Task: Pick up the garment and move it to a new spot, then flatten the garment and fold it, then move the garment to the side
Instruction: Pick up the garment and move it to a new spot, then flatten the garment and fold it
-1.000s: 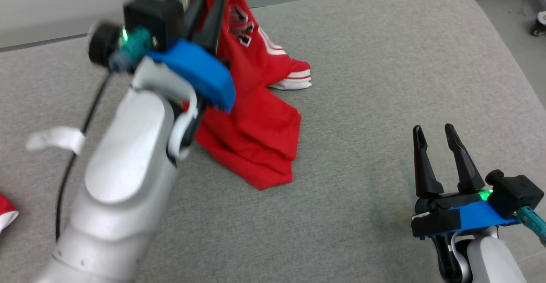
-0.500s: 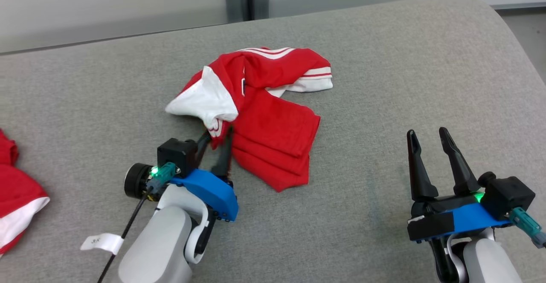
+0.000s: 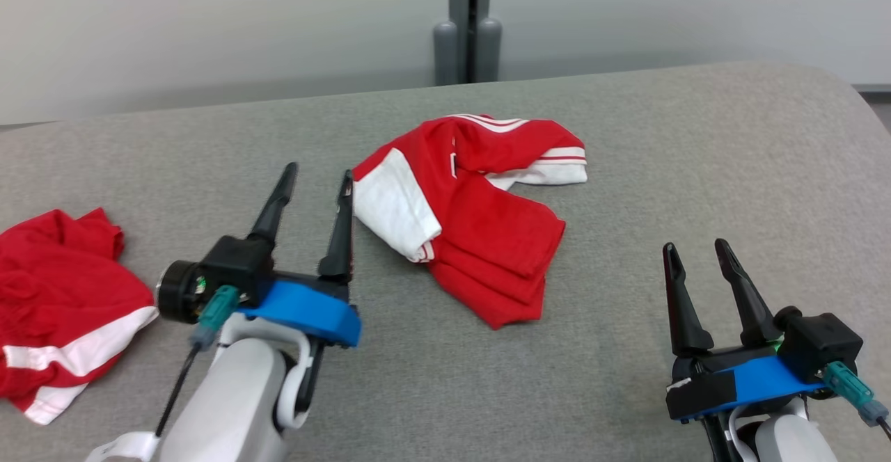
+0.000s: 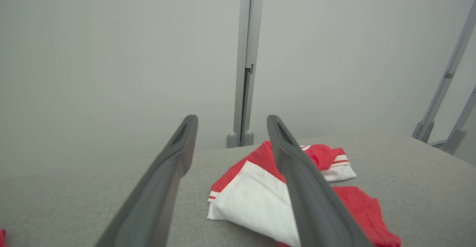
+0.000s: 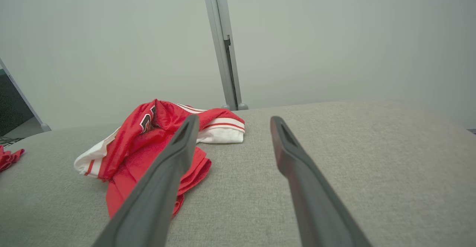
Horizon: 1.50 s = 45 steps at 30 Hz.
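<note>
The garment (image 3: pixel 480 218), red with white panels and stripes, lies crumpled in a heap on the grey cushioned surface (image 3: pixel 626 142), near its middle. It also appears low and right of centre in the left wrist view (image 4: pixel 260 198) and at the left of the right wrist view (image 5: pixel 148 143). My left gripper (image 3: pixel 319 173) stands open just left of the garment's white edge, with nothing between its fingers. My right gripper (image 3: pixel 692 246) is open too, well to the right of the garment and nearer the front edge, holding nothing.
A second red and white garment (image 3: pixel 62 302) lies bunched at the surface's left edge. A grey post (image 3: pixel 468 24) rises against the pale wall behind the surface. The surface's right side curves off toward the floor (image 3: pixel 878 100).
My left gripper has lowered the garment from the air onto the surface, opened and let it go, then drawn back to its left. The camera has tilted up. My right gripper stays open.
</note>
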Motion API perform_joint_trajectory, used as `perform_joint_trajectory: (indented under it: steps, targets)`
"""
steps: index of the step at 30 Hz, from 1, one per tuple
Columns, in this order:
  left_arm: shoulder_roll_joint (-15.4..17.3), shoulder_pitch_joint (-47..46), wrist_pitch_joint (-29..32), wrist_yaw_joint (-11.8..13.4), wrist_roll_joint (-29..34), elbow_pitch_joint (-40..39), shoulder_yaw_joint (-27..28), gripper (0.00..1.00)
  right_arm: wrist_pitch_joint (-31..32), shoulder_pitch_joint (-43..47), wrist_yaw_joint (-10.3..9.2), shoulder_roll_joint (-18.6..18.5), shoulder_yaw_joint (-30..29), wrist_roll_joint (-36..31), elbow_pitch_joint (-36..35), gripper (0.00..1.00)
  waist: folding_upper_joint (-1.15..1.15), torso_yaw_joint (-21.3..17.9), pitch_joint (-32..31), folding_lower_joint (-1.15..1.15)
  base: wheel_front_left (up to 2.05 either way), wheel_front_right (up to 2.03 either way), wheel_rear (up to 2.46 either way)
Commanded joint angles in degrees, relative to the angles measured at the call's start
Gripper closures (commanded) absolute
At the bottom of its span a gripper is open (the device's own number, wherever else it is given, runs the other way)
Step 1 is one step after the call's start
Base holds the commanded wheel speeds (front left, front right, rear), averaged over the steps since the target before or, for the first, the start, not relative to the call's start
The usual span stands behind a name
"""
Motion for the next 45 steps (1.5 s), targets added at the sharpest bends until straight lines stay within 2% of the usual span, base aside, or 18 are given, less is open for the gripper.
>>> perform_joint_trajectory:
  steps: [1,10,15,28,45]
  targets:
    - [0.6,0.8,-0.3,0.3,0.0,-0.5,0.6,0.00,0.0,0.4,0.03,-0.3,-0.2,-0.5,-0.2,0.00,0.00,0.4,-0.1,0.01,0.00,0.00,0.00]
    - [3.9,8.3,-0.4,2.7,0.6,-6.2,8.1,0.00,1.4,1.6,0.03,-0.3,-0.7,-1.2,-1.2,0.00,0.00,4.0,-2.1,0.01,0.00,0.00,0.00]
    - [4.7,13.0,-0.4,2.9,1.6,-8.7,11.5,0.00,2.2,2.7,0.03,-0.3,-1.0,-1.4,-1.6,0.00,0.00,5.1,-3.5,0.01,0.00,0.00,0.00]
    - [3.3,21.8,-0.4,1.0,3.2,-10.9,15.4,0.00,3.6,6.3,0.03,-0.3,-1.7,-1.8,-2.4,0.00,0.00,6.6,-6.8,0.01,0.00,0.00,0.00]
    - [2.1,23.0,-0.4,-0.5,5.2,-9.5,16.8,0.00,4.6,8.4,0.03,-0.3,-2.7,-1.5,-2.8,0.00,0.00,7.0,-7.2,0.01,0.00,0.00,0.00]
